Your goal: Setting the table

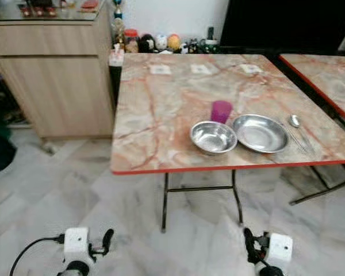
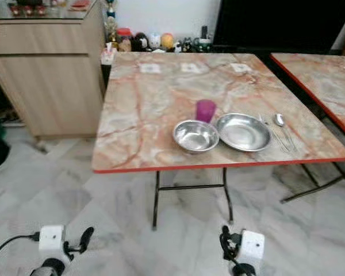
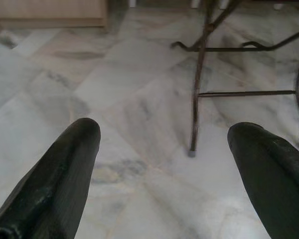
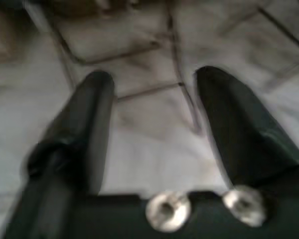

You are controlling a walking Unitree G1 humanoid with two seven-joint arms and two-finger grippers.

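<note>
Noted steel bowl [image 1: 213, 137], plate [image 1: 260, 133] and spoon [image 1: 294, 121] on tabletop [image 1: 161, 115] well ahead of both low, empty, open-jawed grippers, right gripper [image 1: 252, 241] nearer than left gripper [image 1: 103, 241].

No text, brand, number or sign could be read anywhere in the room. Three small white cards [image 1: 200, 69] lay in a row along the far side of the marble-patterned table [image 1: 161, 115], but whatever was printed on them was too small and blurred to make out. The jars and figurines [image 1: 155, 42] crowded behind the table's far edge carried coloured labels that were likewise illegible. The purple cup [image 1: 221, 111], the steel bowl [image 1: 213, 137] and the steel plate [image 1: 260, 133] bore no visible markings.
</note>
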